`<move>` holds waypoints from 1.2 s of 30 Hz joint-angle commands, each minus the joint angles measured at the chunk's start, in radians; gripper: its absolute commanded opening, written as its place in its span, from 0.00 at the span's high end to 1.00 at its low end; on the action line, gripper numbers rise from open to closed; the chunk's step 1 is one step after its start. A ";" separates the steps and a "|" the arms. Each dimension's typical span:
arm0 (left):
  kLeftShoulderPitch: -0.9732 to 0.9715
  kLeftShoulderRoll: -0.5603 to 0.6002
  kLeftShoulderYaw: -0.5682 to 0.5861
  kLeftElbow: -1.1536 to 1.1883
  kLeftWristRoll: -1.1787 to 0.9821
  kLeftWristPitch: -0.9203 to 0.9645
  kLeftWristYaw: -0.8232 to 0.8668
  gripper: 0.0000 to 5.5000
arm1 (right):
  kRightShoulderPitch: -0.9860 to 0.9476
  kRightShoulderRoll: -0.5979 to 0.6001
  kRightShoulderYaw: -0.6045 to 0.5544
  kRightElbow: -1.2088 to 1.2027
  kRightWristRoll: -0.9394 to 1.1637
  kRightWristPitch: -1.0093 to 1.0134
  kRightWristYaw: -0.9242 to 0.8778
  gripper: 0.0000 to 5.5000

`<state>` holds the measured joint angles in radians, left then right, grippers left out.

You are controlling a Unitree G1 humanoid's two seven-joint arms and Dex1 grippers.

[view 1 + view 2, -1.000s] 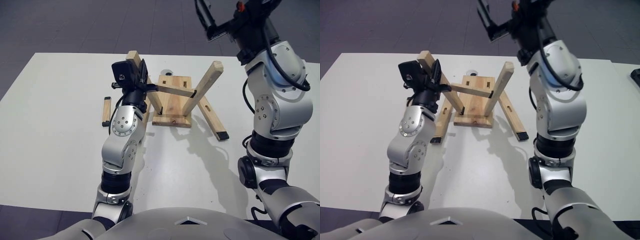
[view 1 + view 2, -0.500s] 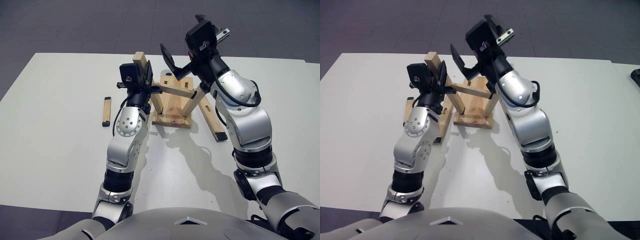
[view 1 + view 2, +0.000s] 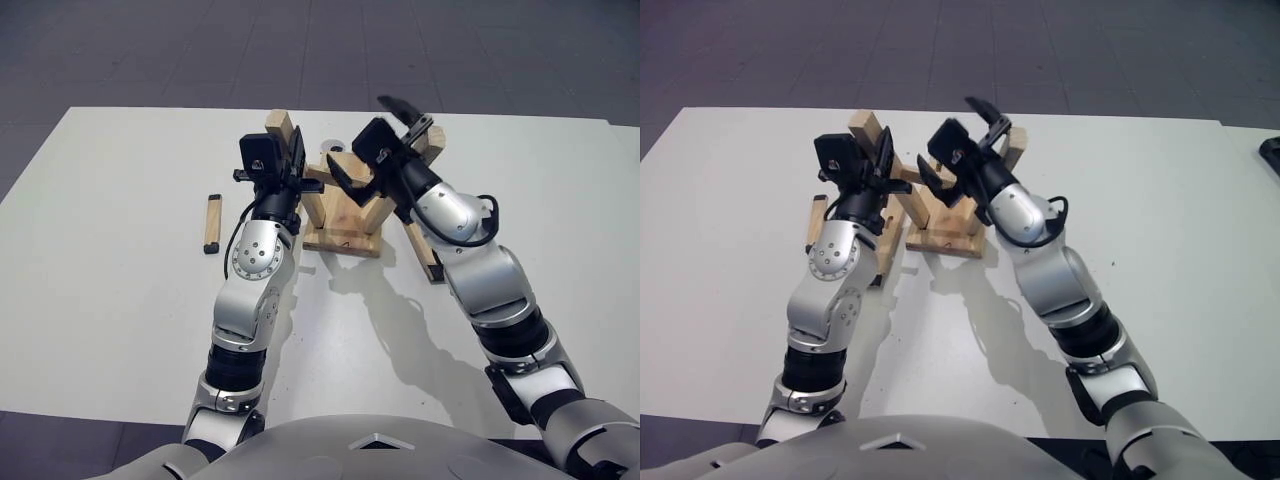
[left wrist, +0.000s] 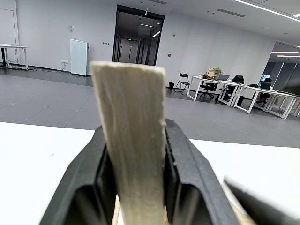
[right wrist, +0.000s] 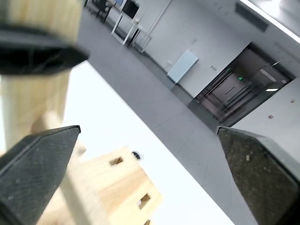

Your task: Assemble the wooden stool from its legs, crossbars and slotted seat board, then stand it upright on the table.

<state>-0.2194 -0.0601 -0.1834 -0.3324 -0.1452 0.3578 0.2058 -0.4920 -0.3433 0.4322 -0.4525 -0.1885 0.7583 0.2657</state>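
Stool stands upside down at the far middle of the white worktop, seat board flat, legs up. Left claw clamps the top of one upright leg. Right claw hangs wide open above the seat board, near another upright leg. A short loose bar lies apart, to the left.

we're over a wide white desk, set on a dark grey tiled floor. beyond it, an open office hall comes into sight: pale walls, a tall dark doorway with a small green sign glowing in it, and a white cabinet standing near that doorway. off to one side there are rows of white tables with chairs around them. long strip lights run across the ceiling.
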 commanded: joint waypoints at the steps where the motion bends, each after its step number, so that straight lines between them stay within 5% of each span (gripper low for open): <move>1: 0.109 -0.006 0.037 0.102 0.022 0.111 0.024 0.81 | 0.017 -0.015 0.032 0.023 -0.041 0.021 0.023 0.02; 13: 0.080 -0.007 0.061 0.127 0.020 0.100 0.023 0.81 | -0.065 0.116 -0.120 0.030 -0.052 -0.065 -0.067 0.02; 21: 0.063 -0.015 0.063 0.124 0.025 0.068 0.017 0.81 | -0.045 0.058 0.158 0.191 -0.216 -0.013 0.035 0.02; 26: 0.054 -0.013 0.060 0.127 0.027 0.040 0.008 0.81 | -0.038 0.046 0.200 0.195 -0.252 0.015 0.105 0.02; 31: 0.058 0.009 0.039 0.143 0.047 0.039 -0.007 0.81 | -0.060 0.079 0.133 0.207 -0.267 -0.029 0.065 0.02; 36: 0.061 0.061 -0.015 0.156 0.102 0.062 -0.061 0.81 | -0.114 0.176 -0.086 0.121 -0.185 -0.180 -0.062 0.02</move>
<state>-0.2431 -0.0499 -0.1771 -0.2730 -0.0927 0.3165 0.1638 -0.5674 -0.2156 0.4590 -0.2874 -0.4150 0.6187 0.2570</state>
